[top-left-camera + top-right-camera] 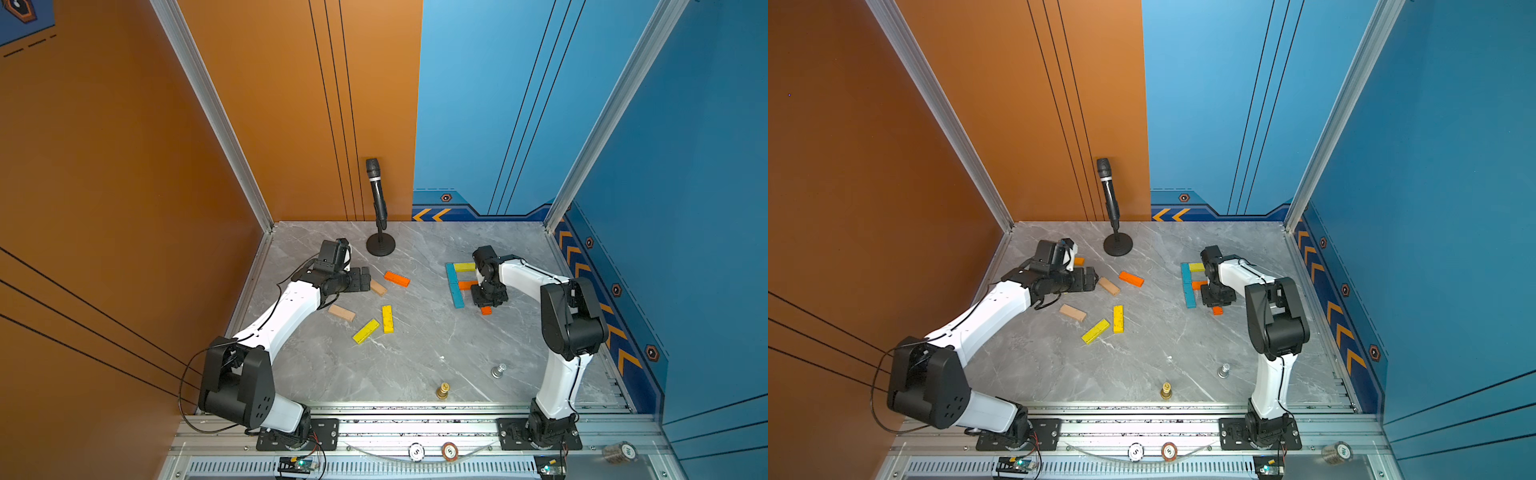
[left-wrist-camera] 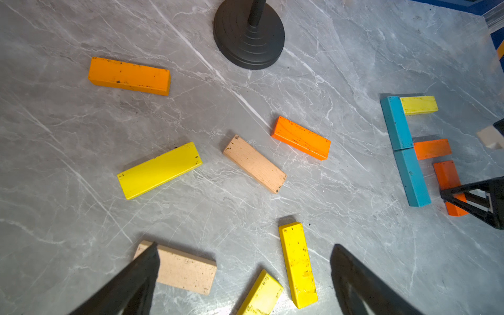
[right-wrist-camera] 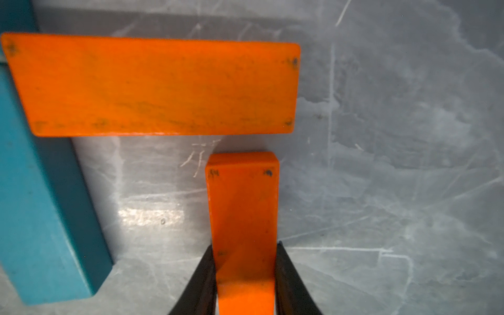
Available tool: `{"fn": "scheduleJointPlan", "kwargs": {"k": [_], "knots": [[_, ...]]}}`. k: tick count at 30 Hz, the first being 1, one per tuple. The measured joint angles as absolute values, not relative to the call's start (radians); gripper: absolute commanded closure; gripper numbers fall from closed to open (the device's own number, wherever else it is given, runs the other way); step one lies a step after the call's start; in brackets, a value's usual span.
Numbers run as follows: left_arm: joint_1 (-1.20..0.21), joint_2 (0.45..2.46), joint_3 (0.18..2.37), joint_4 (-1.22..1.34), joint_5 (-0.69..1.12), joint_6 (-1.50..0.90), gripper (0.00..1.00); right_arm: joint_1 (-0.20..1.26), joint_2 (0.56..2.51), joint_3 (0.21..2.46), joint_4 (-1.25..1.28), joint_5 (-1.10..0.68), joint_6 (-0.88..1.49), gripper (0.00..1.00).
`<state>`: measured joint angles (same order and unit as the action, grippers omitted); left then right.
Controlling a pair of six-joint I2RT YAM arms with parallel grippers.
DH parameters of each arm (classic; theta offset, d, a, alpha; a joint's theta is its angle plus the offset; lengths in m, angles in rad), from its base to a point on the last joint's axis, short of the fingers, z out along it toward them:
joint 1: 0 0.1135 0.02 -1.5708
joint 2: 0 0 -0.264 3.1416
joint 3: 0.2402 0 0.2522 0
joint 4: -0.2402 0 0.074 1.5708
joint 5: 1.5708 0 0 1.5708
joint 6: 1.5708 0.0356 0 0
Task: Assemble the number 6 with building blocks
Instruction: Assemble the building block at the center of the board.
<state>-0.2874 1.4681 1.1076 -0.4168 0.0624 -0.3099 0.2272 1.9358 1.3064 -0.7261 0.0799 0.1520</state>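
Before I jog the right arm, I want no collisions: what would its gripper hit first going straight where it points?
Probably the table top: the right gripper is shut on an orange block whose tip sits just short of the flat orange bar, but the gripper points almost straight down, so the table comes first.

From above, the right end effector hides most of the orange block (only its tip shows).

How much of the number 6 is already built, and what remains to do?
Done: two blue blocks form the spine, a yellow block the top bar, an orange block the middle bar. In hand: the right hand is shut on a second orange block at the loop's right side, a gap below the middle bar. Remaining: the bottom bar is missing; the open left hand hovers by the loose blocks.
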Motion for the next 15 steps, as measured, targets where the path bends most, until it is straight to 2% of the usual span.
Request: {"fn": "scheduleJointPlan", "kwargs": {"k": [15], "knots": [[-0.290,1.470,1.108,-0.416,0.062,-0.304,0.02,0.227,1.938,1.308,-0.727,0.081,0.159,0.68]]}}
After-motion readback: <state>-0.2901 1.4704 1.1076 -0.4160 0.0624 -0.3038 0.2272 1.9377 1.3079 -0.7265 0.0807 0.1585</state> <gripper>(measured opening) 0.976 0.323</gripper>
